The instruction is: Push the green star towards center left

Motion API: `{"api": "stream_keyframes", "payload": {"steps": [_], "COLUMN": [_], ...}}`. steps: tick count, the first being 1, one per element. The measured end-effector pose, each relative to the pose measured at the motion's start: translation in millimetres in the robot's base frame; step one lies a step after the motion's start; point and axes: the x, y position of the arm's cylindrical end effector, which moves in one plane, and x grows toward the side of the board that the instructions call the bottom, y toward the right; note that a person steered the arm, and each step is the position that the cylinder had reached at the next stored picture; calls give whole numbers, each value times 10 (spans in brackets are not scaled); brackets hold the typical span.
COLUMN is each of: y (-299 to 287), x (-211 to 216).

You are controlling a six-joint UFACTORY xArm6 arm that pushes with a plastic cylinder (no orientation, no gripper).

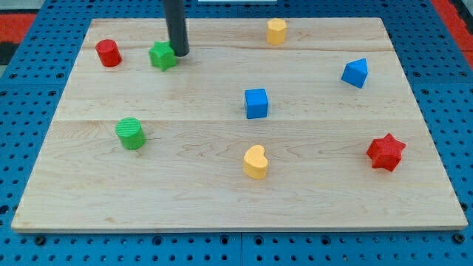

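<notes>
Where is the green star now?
The green star is near the board's top left, between the red cylinder on its left and my tip, which touches its right side.

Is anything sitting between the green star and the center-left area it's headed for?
Nothing blocks it. My tip is at the green star's right edge. The green cylinder sits lower, and the red cylinder to the star's left.

Eight blocks on the wooden board [222,199], one rod over them.
By colour that's two green, the star [162,56] and cylinder [131,134]; two red [108,53] [386,152]; two blue [256,103] [355,72]; two yellow [276,31] [256,162].
</notes>
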Motion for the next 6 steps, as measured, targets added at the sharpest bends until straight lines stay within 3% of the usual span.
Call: {"api": "stream_keyframes", "payload": {"steps": [1, 2, 5, 6], "y": [8, -355, -923, -924], "x": [-100, -127, 858, 695]}}
